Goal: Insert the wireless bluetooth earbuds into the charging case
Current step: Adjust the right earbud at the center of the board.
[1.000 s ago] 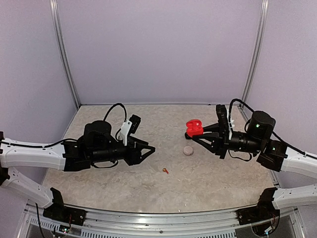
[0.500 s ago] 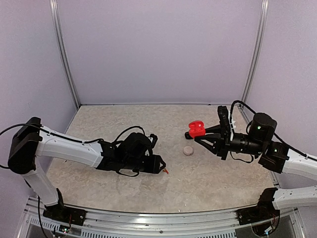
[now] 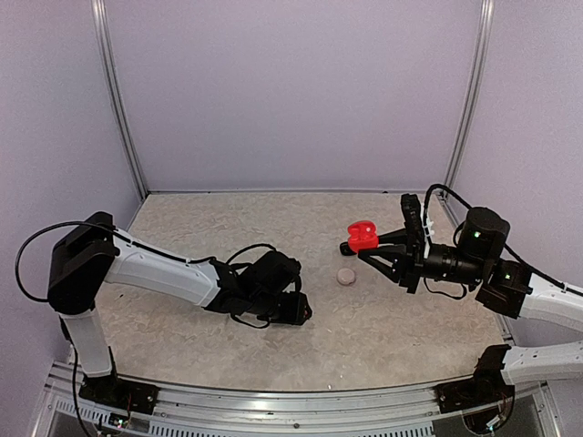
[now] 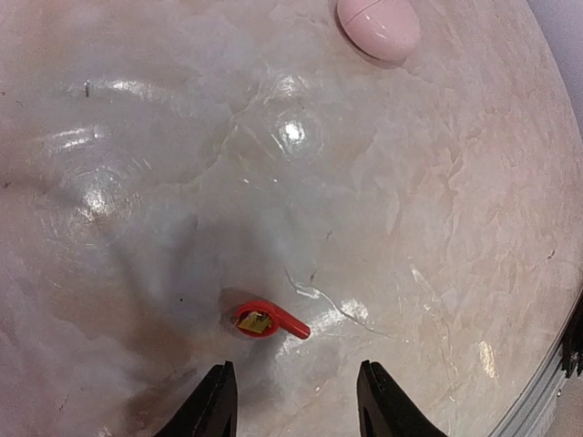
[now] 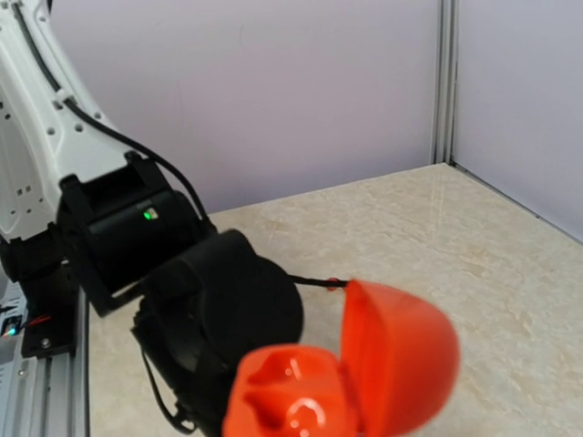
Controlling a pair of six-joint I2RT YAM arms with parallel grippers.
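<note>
A small red-orange earbud [image 4: 269,321] lies on the marble tabletop, its gold contact facing up. My left gripper [image 4: 296,405] hovers low over it, open, and the bud sits just ahead of the two black fingertips [image 4: 216,401], touching neither. In the top view the left gripper [image 3: 296,309] covers the bud. My right gripper [image 3: 366,248] is shut on the red charging case [image 3: 362,235] and holds it above the table at centre right. The case's lid [image 5: 401,350] stands open and its moulded wells [image 5: 291,401] show.
A closed pale pink round case [image 3: 345,276] [image 4: 378,27] rests on the table between the two grippers. The metal front rail [image 3: 291,405] runs along the near edge, and purple walls [image 3: 291,91] enclose the back and sides.
My left arm has swung in from the left and stretched forward, and its gripper has come down over the red earbud. The right arm and the case have barely moved.
</note>
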